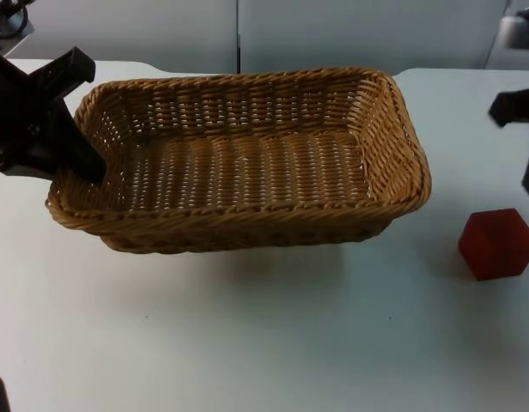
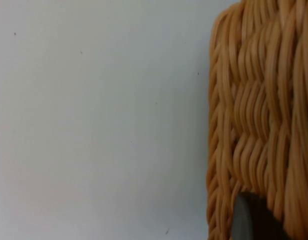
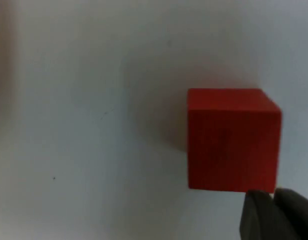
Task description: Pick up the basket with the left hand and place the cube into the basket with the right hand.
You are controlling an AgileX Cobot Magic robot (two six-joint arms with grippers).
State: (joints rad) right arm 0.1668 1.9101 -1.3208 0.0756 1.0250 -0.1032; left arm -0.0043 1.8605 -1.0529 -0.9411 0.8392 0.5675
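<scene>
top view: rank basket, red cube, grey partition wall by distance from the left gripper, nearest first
1. Wicker basket: the left gripper sits at its left-end rim.
2. Grey partition wall: behind the basket, at the table's far edge.
3. Red cube: on the table beyond the basket's right end.

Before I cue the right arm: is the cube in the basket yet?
No. The cube sits on the table, apart from the basket, which holds nothing.

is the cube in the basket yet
No, the cube sits on the table to the right of the basket, apart from it, and the basket is empty.
</scene>
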